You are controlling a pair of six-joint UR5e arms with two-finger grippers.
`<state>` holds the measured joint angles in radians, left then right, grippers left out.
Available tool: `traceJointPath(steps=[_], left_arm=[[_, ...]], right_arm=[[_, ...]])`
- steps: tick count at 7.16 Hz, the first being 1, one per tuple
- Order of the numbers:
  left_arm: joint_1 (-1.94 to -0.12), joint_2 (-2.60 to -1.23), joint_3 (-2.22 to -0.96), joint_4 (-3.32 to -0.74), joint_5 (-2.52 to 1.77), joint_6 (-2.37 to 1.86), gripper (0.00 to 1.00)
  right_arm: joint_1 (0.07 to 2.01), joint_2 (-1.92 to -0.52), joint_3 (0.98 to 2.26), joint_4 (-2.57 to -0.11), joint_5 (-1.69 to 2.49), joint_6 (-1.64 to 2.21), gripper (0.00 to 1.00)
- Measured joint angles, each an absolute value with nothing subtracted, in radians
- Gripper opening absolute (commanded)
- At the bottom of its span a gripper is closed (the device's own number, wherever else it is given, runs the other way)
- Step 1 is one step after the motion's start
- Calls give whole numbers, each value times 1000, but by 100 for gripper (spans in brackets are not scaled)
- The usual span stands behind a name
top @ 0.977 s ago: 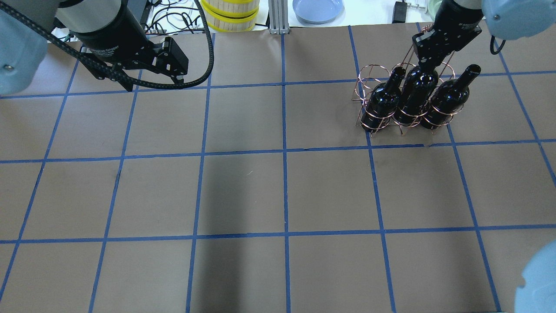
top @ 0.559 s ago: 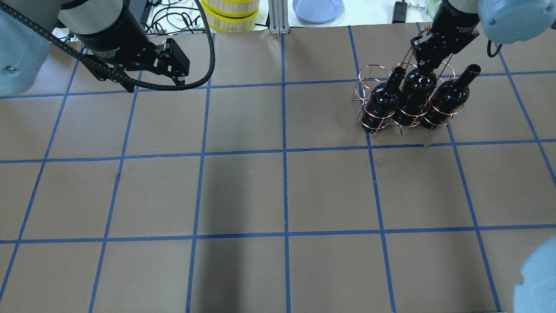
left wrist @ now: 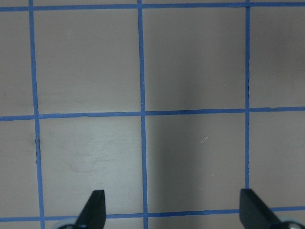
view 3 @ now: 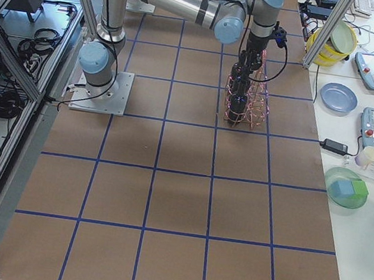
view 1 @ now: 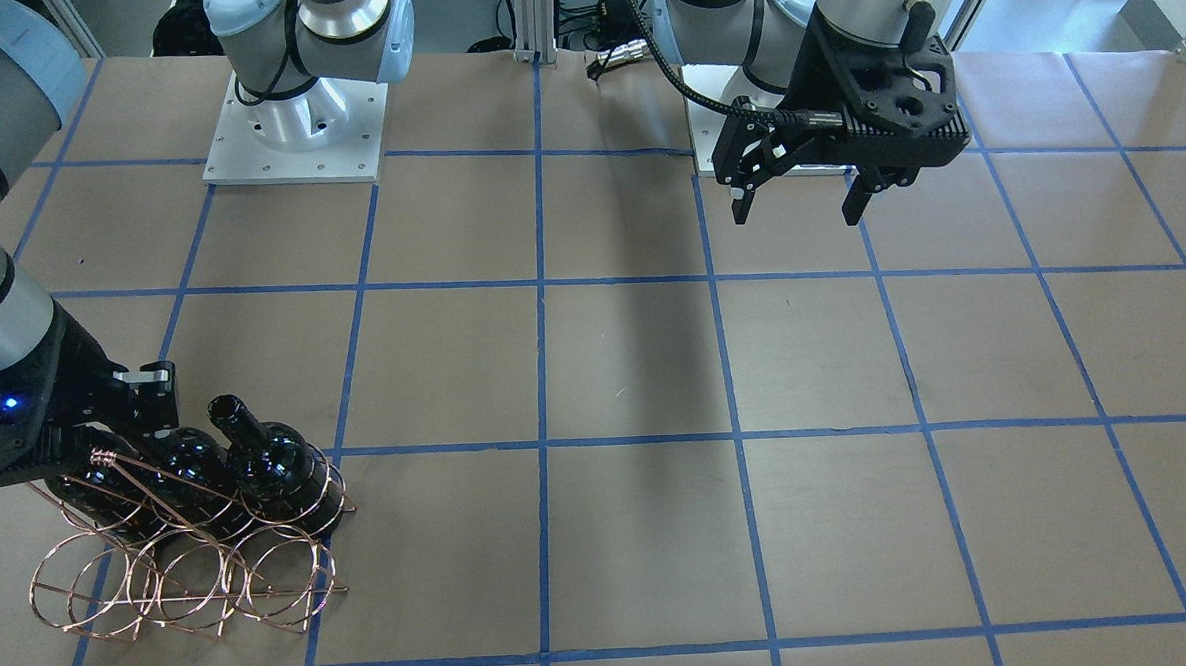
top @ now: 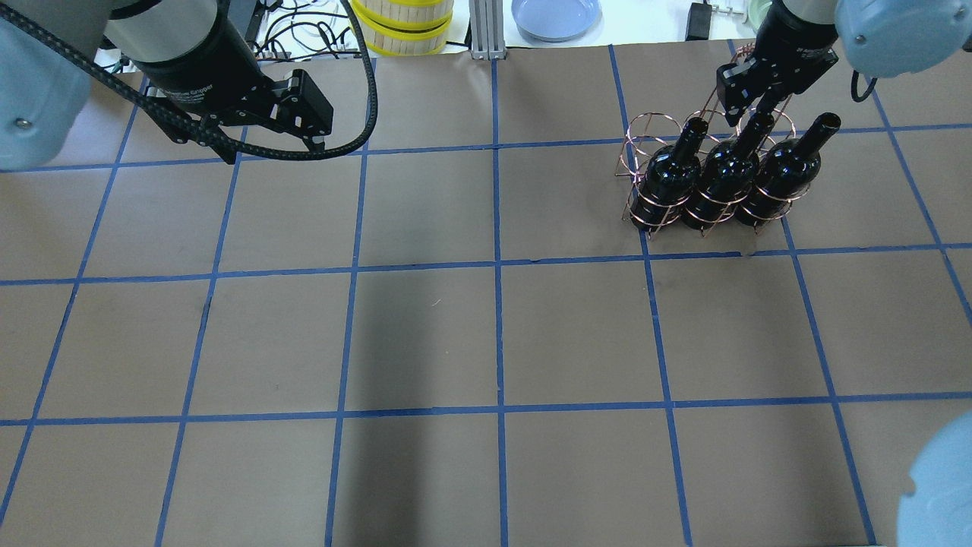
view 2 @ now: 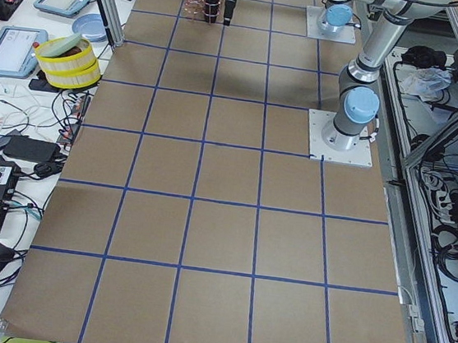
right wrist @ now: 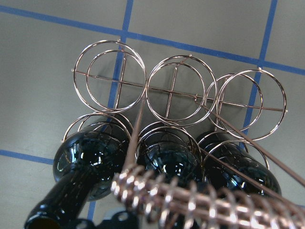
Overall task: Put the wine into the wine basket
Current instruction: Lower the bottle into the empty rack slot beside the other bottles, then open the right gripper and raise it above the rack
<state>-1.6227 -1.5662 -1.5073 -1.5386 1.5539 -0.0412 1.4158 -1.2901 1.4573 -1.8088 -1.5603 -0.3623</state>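
The copper wire wine basket (top: 645, 133) stands at the table's far right, also in the front view (view 1: 163, 582) and the right wrist view (right wrist: 109, 71). Three near-black wine bottles stand in its near row: left (top: 668, 171), middle (top: 721, 178) and right (top: 786, 167). The far row of rings is empty. My right gripper (top: 752, 110) hovers at the middle bottle's neck, jaws apart, holding nothing. The basket's twisted handle (right wrist: 190, 200) runs just under its camera. My left gripper (top: 307, 125) is open and empty above the far left of the table (view 1: 798, 209).
Brown table paper with a blue tape grid (top: 497, 266). Beyond the far edge are a yellow-banded round container (top: 402, 23), a blue plate (top: 554, 15) and cables. The arm bases (view 1: 294, 126) stand at the robot's side of the table.
The middle bottle has sunk into its ring and its neck now shows free of my right gripper, which has let go. The left arm has barely shifted.
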Motion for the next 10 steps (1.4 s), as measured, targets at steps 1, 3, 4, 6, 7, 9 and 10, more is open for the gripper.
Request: traceJointPath(steps=[1, 3, 4, 6, 7, 9, 10], left_arm=[[-1623, -1566, -1508, -1539, 1554, -42, 100], [-1623, -1566, -1508, -1539, 1554, -43, 100], [-1623, -1566, -1508, -1539, 1554, -43, 100], [-1624, -1565, -1508, -1540, 1554, -42, 100], [-1625, -1565, -1508, -1540, 1554, -42, 100], [-1625, -1565, -1508, -1540, 1554, -42, 100], [-1625, -1565, -1508, -1540, 1554, -42, 100]], right_arm=[[1416, -1290, 1457, -1810, -1546, -362, 72], [1415, -1306, 1455, -1807, -1537, -357, 79], [1415, -1331, 1453, -1799, -1537, -354, 80], [1417, -1429, 1444, -1707, -1546, -353, 91], [1420, -1491, 1435, -1645, -1549, -352, 96], [1440, -1596, 1405, -1494, -1552, -331, 100], [1446, -1627, 1402, -1429, -1549, -316, 100]])
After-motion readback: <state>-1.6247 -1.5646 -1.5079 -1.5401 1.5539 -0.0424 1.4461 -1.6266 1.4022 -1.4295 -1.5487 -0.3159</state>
